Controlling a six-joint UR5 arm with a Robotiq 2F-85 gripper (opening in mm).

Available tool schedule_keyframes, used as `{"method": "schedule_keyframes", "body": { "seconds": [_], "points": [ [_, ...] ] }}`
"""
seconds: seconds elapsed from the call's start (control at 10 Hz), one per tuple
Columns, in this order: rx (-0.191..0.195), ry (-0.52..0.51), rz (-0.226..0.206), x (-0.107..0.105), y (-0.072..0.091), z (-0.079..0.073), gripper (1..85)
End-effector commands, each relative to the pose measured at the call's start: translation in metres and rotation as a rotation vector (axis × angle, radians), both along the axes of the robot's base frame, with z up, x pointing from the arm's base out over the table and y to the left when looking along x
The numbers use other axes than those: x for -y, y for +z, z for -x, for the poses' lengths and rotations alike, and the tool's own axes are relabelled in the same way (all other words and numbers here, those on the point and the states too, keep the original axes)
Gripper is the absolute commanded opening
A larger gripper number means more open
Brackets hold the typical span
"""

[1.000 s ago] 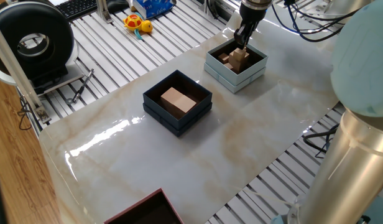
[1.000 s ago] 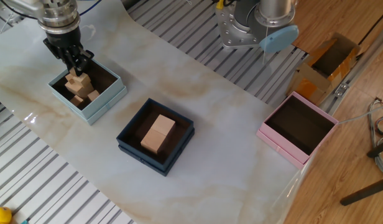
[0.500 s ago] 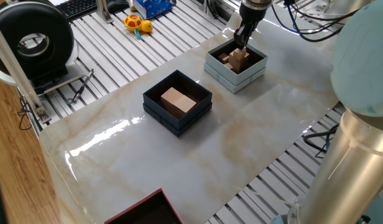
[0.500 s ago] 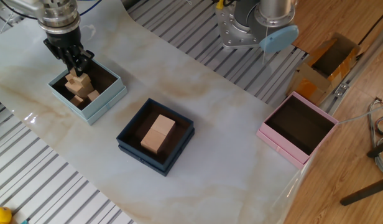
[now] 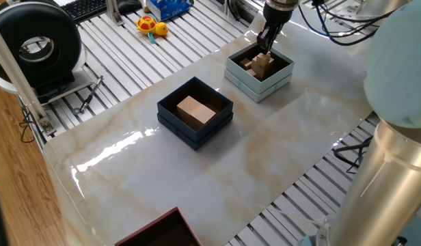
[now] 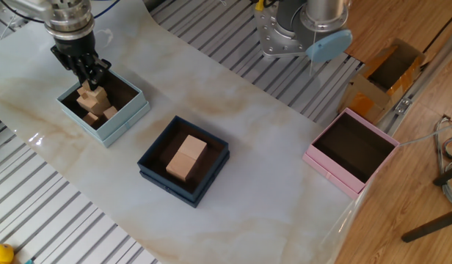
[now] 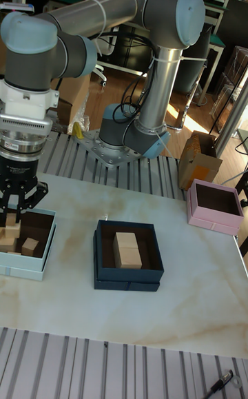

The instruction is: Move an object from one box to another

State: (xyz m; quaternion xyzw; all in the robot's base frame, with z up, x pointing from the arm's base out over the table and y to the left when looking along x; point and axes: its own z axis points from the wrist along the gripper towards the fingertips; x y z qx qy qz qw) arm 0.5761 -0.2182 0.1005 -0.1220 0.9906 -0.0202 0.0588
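The pale blue-white box (image 5: 266,87) (image 6: 117,120) (image 7: 30,269) holds several small wooden cubes. The top cube (image 5: 263,63) (image 6: 92,96) (image 7: 9,234) stands higher than the rest. My gripper (image 5: 265,49) (image 6: 87,79) (image 7: 17,223) hangs straight over it, open, with the fingertips spread just past the cube's top edges. The dark navy box (image 5: 171,117) (image 6: 176,192) (image 7: 128,282) sits mid-table and holds only two wooden cubes side by side.
A pink box (image 6: 334,171) (image 7: 213,224) stands at the table's far corner, with an open cardboard box (image 6: 387,73) beyond it. A yellow toy (image 5: 150,26) and black round device (image 5: 39,44) lie off the table.
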Motion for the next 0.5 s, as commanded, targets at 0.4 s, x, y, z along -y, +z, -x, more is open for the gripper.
{"method": "schedule_keyframes", "body": {
  "seconds": [0.4],
  "points": [
    [-0.014, 0.006, -0.015, -0.002, 0.023, 0.006, 42.7]
  ]
}}
